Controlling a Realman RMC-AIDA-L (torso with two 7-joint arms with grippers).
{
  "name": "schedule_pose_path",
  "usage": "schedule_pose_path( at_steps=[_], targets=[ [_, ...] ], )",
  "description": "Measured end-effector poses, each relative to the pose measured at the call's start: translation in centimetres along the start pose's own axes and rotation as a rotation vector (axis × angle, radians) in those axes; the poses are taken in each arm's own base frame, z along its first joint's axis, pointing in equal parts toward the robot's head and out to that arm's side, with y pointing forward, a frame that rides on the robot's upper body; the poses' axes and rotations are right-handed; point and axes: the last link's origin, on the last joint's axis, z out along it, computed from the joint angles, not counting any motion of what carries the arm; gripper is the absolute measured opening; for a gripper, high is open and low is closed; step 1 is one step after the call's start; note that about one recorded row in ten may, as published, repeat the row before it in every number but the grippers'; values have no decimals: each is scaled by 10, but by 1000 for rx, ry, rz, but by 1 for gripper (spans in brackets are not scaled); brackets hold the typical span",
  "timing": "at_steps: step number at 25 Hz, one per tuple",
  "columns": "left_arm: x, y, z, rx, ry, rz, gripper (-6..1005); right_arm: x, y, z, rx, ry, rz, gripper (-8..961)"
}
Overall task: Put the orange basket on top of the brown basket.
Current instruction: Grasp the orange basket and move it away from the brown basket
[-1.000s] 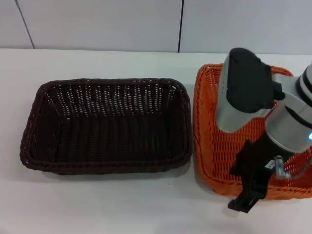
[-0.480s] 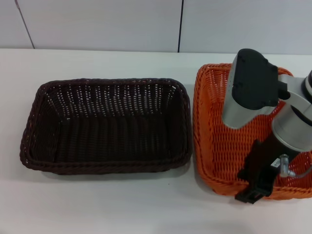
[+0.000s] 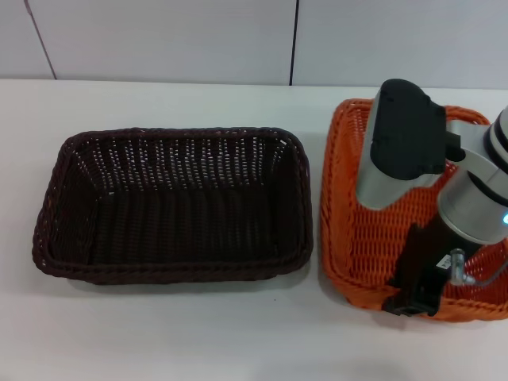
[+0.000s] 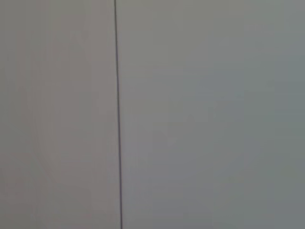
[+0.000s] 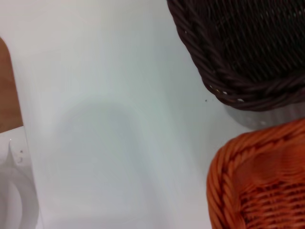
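Observation:
The orange basket sits at the right of the white table, and one corner of it shows in the right wrist view. Left of it, a narrow gap away, lies the brown basket, empty; its near corner shows too. My right gripper is down at the orange basket's front rim, its black fingers closed over the braid. The right arm covers much of the basket's inside. My left gripper is out of view; its wrist camera faces only a grey wall.
Bare white table runs in front of both baskets and behind them up to the grey wall panels. In the right wrist view the table's edge shows with a white object beyond it.
My right gripper has drawn back from in front of the orange basket onto its front rim. The orange basket has shifted slightly to the right, widening the gap to the brown basket.

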Motion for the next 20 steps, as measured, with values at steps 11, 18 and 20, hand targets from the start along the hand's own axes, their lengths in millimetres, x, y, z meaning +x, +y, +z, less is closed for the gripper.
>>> schedule_pose_path(
  at_steps=[11,18,20],
  targets=[
    [1,-6,-3,10,15,-3,601,-2,-4,6,94,4,-27,173],
    [3,-6,-3,7,24,-3,600,-10,-8,-8,150,-44,-55,165],
    [3,-6,-3,7,24,-3,599,-12,-8,-11,162,-54,-59,165]
  ],
)
